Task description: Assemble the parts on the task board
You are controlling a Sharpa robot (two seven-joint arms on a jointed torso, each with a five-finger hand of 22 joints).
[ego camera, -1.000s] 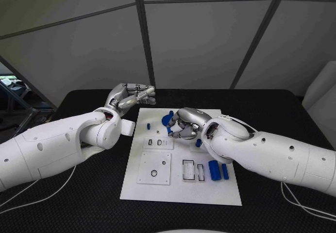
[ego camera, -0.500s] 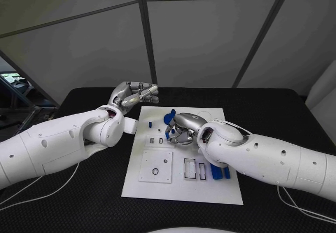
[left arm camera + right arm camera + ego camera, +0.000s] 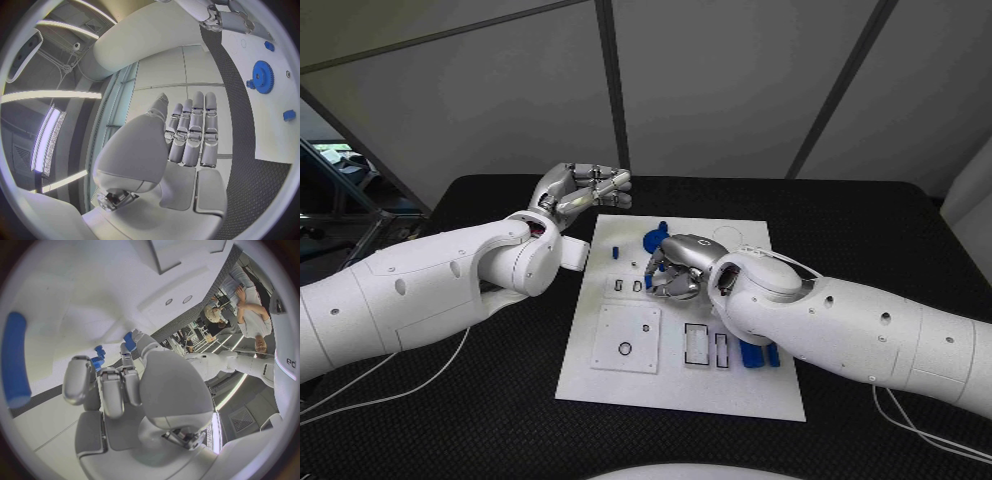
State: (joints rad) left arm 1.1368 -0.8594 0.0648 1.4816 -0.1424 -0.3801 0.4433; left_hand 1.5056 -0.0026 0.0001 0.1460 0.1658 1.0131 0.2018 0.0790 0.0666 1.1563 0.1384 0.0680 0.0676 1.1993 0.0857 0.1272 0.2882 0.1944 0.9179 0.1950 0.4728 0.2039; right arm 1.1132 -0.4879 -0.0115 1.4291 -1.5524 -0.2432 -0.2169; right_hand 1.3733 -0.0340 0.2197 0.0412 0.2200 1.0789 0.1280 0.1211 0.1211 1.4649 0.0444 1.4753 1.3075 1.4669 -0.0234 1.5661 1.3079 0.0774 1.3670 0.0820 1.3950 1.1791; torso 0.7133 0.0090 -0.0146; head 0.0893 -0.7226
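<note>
White, the task board point(image 3: 678, 385) lies along the middle of the black bench point(image 3: 459, 400), its long axis running from the near edge to the far edge. Near its near right corner two blue bars point(image 3: 759, 356) lie side by side, their long axes also pointing near to far, partly behind the right arm. Further on, about the middle of the board, the right hand point(image 3: 678, 268) rests low over the board with its fingers curled down. In the right wrist view small blue parts point(image 3: 99, 360) show at the fingertips, but whether the hand pinches one cannot be told. Just beyond it, toward the far edge of the board, sits a blue gear point(image 3: 653, 240). The right hand is clearly the nearer one to the gear and to the slots. Beyond the far left corner of the board, the left hand point(image 3: 584, 190) hovers above the bench, fingers together, holding nothing.
</note>
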